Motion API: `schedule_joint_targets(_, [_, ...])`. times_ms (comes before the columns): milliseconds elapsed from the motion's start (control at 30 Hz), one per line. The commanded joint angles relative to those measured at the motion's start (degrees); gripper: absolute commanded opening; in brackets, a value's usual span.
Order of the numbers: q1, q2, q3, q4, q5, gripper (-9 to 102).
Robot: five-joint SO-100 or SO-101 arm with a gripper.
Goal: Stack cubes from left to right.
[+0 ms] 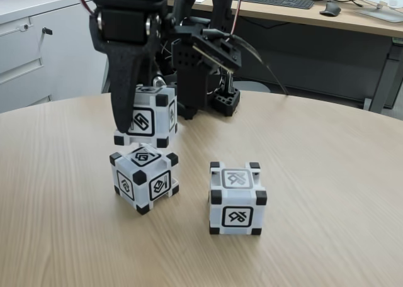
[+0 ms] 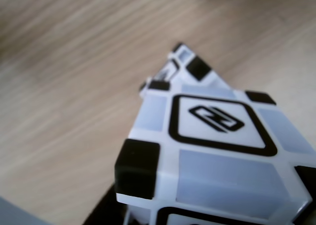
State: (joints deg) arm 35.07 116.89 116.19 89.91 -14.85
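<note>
White plastic, hard and glossy, with black corner blocks: that was the upper cube at the gripper, whose dark fingers were opening to release it from above, one finger running down its left face in the fixed view. It sat just over the second cube, which rested on the wooden table turned a little, corner toward the camera, and the two looked close enough that I could not tell whether they were touching. In the wrist view the upper cube loomed large and a sliver of the one below peeked out past its far edge, so the upper one appeared offset rather than square over it. The third cube stood apart to the right in the fixed view, flat on the table. These looked like stiff, light shells that would not give under pressure, and smooth enough to slip or twist in the jaws. Best hold, to my eye, was on two opposite flat faces, mid-height, between the corner blocks. A skewed release risked it sliding off the rotated cube.
</note>
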Motion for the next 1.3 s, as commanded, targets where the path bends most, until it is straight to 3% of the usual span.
schedule_joint_targets(0, [0.3, 2.0, -0.3, -0.4, -0.7, 25])
schedule_joint_targets(633, [-0.4, 2.0, -0.4, -0.4, -1.0, 29])
schedule_joint_targets(1000, [-10.8, 2.1, -0.4, 0.3, 5.5, 35])
schedule_joint_targets(1267, [-23.6, 2.1, -0.8, 0.1, 14.9, 40])
